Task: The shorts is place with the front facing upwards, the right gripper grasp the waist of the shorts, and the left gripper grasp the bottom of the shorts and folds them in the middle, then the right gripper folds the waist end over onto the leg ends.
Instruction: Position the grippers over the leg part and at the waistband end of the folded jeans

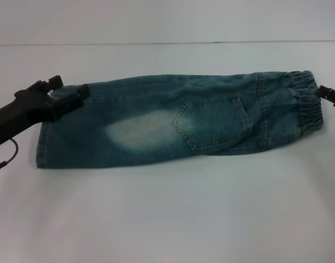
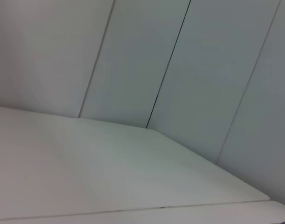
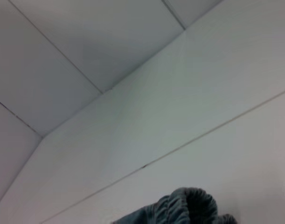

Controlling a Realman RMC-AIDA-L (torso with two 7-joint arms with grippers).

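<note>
Left gripper hovers open over the leg hem of the denim shorts, which lie folded lengthwise across the white table. Far right, the right gripper touches the elastic waistband; its grip, can't tell.

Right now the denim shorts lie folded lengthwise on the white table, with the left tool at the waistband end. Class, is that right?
Not quite. The head view shows the left tool at the leg end of the denim shorts; the right tool is at the waistband.
</note>
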